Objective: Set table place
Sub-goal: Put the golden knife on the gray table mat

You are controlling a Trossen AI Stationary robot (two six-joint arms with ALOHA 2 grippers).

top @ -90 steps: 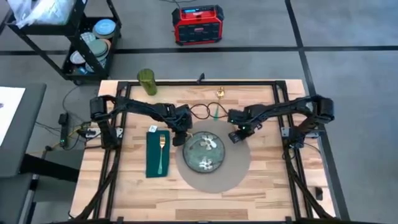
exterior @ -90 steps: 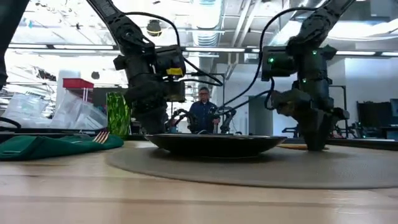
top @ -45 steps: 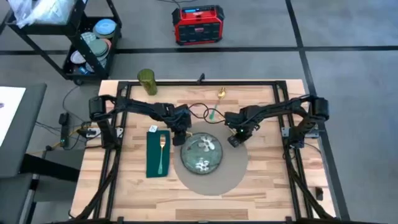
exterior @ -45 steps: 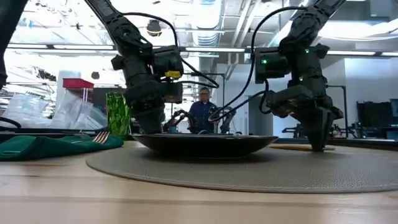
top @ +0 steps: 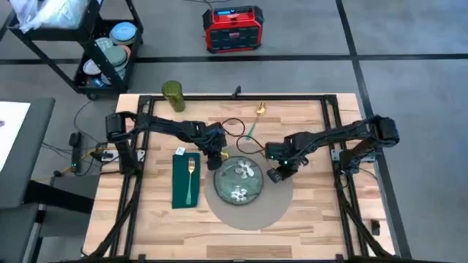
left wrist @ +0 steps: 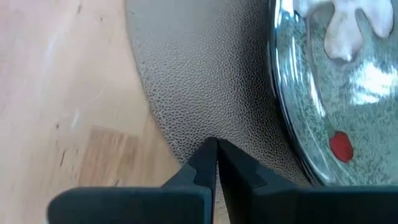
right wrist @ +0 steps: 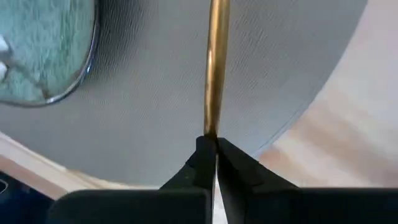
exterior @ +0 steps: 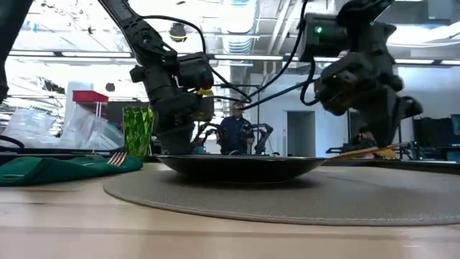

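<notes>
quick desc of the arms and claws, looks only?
Both arms are dark, jointed links with black cables looping off them. Left claw and right claw: two black wedge fingers each. A green light glows on the right arm's wrist; a yellow mark sits on the left's.

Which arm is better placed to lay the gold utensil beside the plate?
The right: right gripper already grips the gold utensil over the placemat, right of the plate.
</notes>
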